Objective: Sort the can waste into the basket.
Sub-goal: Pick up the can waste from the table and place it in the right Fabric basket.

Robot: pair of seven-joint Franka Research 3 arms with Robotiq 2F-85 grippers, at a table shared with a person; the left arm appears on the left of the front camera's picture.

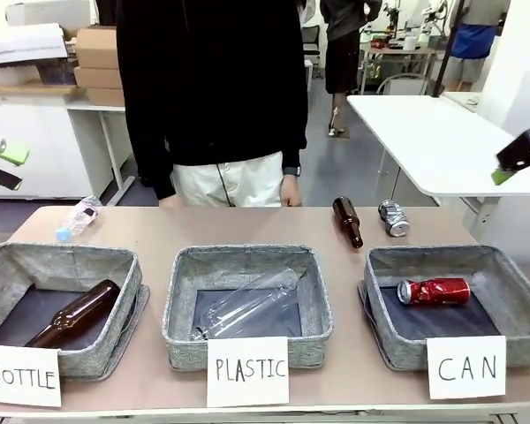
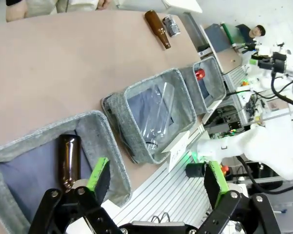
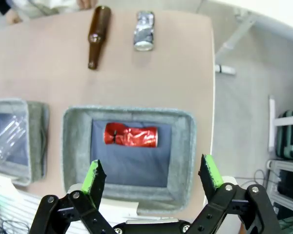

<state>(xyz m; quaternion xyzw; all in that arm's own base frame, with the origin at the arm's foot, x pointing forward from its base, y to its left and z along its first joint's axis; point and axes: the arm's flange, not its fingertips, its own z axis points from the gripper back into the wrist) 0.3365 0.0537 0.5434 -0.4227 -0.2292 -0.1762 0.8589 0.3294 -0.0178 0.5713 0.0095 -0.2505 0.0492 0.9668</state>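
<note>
Inside CAN basket (image 1: 512, 300), red can (image 1: 434, 291)

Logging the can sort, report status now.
Left gripper and right gripper open, empty, raised. Red can in CAN basket; silver can on table beside brown bottle. Nothing blocks it.

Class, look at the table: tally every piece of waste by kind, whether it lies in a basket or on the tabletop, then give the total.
Metal drink cans: 2, shiny red can in the grey woven CAN basket, dented silver can on the tabletop.
Brown glass bottles: 2.
Clear plastic bottles: 2.
Total: 6.
</note>
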